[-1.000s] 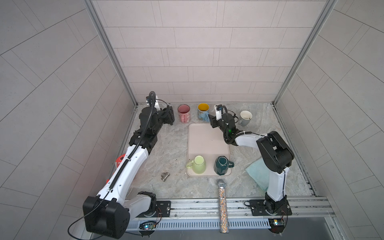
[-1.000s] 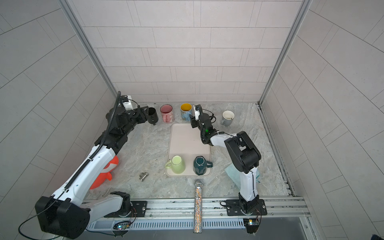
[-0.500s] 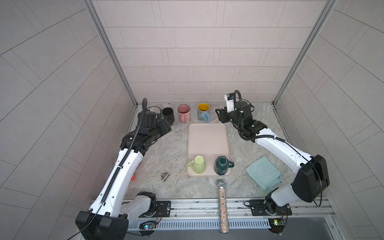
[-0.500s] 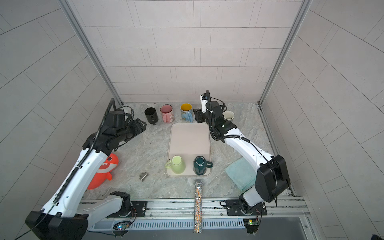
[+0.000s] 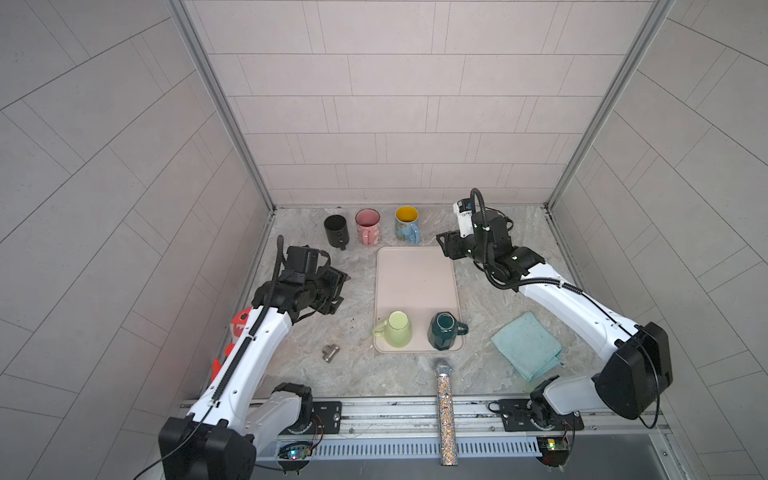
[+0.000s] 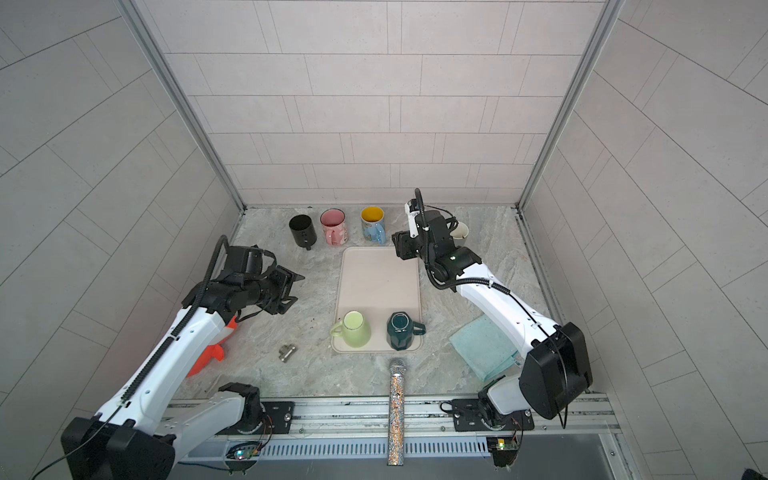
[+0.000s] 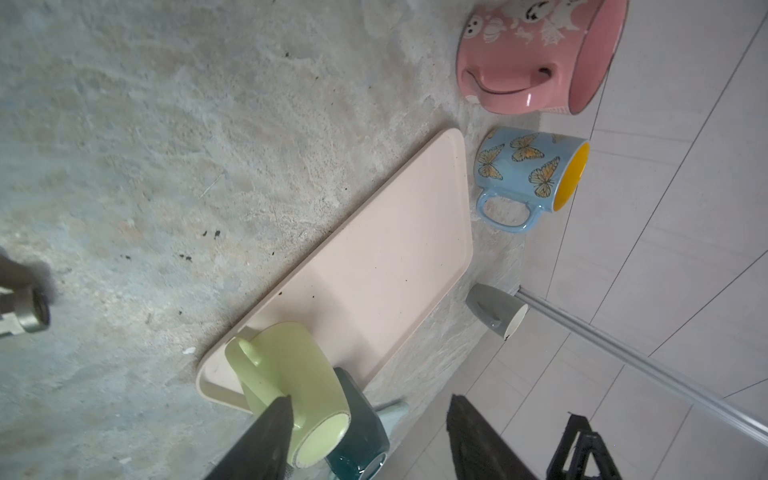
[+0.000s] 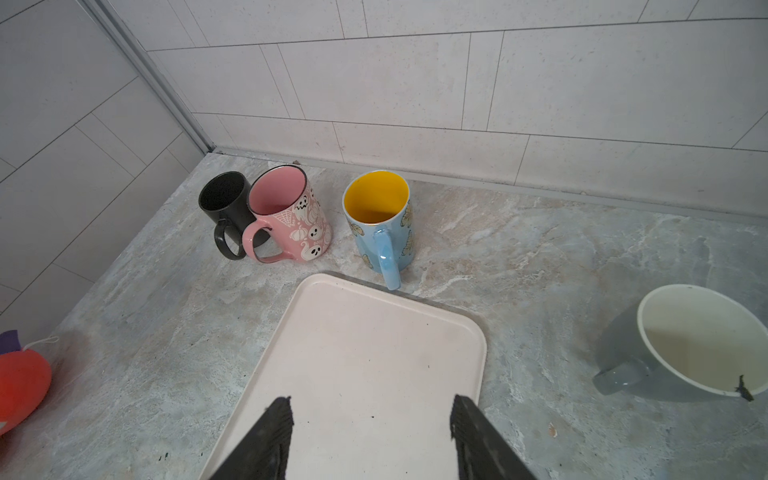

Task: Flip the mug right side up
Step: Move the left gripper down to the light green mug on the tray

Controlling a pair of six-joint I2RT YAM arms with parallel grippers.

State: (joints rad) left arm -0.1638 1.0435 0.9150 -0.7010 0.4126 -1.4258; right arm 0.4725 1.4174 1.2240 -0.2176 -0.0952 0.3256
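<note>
Two mugs stand upside down at the near end of the pale pink tray (image 5: 415, 274): a light green mug (image 5: 397, 331) (image 7: 291, 374) and a dark teal mug (image 5: 442, 331) (image 7: 361, 432). My left gripper (image 5: 338, 286) (image 7: 370, 399) hangs open left of the tray, above the marble floor, with nothing between its fingers. In the left wrist view the green mug lies just past one fingertip. My right gripper (image 5: 442, 245) (image 8: 372, 398) is open and empty over the tray's far right corner.
Upright along the back wall are a black mug (image 5: 336, 230), a pink ghost mug (image 5: 368, 226) and a blue butterfly mug (image 5: 407, 224). A grey mug (image 6: 459, 232) stands behind my right wrist. Also here: teal cloth (image 5: 525, 345), glitter microphone (image 5: 444, 399), small metal piece (image 5: 330, 353), orange toy (image 5: 239, 328).
My left gripper has drawn back from the black mug toward the front. The right arm's elbow has swung out to the right, and its jaws have opened a little wider.
</note>
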